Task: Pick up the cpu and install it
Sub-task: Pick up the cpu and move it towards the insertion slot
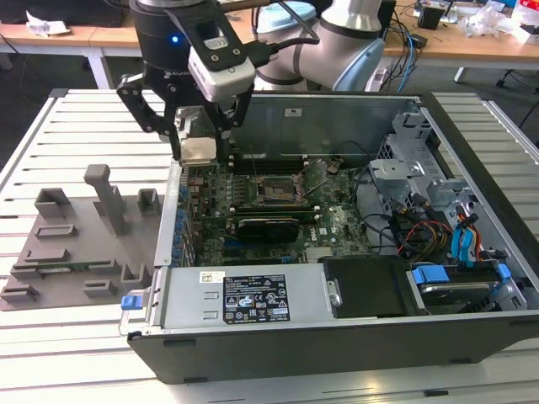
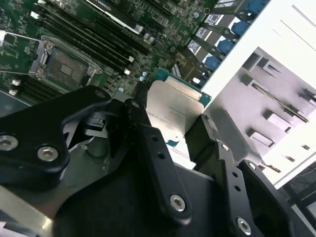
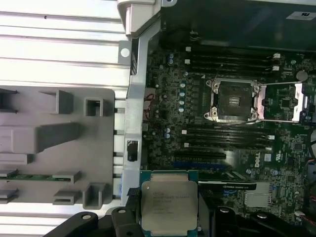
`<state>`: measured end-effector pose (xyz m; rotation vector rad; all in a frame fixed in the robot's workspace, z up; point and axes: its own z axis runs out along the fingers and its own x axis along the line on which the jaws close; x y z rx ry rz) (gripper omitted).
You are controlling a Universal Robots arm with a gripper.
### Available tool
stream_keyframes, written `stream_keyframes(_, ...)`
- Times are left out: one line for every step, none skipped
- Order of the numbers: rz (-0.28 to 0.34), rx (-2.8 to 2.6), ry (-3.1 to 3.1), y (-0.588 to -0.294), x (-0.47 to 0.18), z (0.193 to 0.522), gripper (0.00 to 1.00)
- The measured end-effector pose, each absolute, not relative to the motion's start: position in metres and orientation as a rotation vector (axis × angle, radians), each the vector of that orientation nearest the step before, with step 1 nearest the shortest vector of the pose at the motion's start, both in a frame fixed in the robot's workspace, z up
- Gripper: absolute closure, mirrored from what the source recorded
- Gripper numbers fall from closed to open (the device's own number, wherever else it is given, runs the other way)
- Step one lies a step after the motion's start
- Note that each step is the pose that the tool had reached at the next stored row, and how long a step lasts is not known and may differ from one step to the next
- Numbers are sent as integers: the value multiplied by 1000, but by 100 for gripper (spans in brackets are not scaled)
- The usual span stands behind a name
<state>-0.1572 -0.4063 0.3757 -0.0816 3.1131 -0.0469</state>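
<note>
Seemingly one cpu [image 3: 169, 206] clamped between two jaws.

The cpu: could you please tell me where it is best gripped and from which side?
Grip the cpu by two opposite thin edges, from above its metal top, as the gripper holds it now. It is a flat square, so only the rims offer parallel faces, and its underside stays free for the socket.
</note>
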Motion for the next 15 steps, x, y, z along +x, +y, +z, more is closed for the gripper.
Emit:
stream_keyframes(-47,-82,3113,-406,-155,375,45)
stream_keyframes(-47,-82,3113,-406,-152,375,45)
stream_keyframes(-47,-82,3113,-406,-150,374,45)
stream_keyframes(-47,-82,3114,-405,-147,374,45)
stream_keyframes(-47,-82,3114,-402,-136,372,45)
stream_keyframes(-48,-82,3115,-398,-125,371,45)
stream_keyframes(-48,-82,3114,-396,-120,371,45)
stream_keyframes(-48,-82,3114,-394,-116,370,45)
stream_keyframes(-48,-82,3114,-393,-112,370,45)
stream_keyframes(-48,-82,3115,-393,-109,369,45)
stream_keyframes(-48,-82,3115,-392,-105,369,45)
stream_keyframes(-48,-82,3115,-391,-103,368,45)
stream_keyframes(-48,-82,3114,-391,-101,368,45)
stream_keyframes(-48,-82,3114,-391,-100,367,45)
stream_keyframes(-48,-82,3115,-391,-99,367,45)
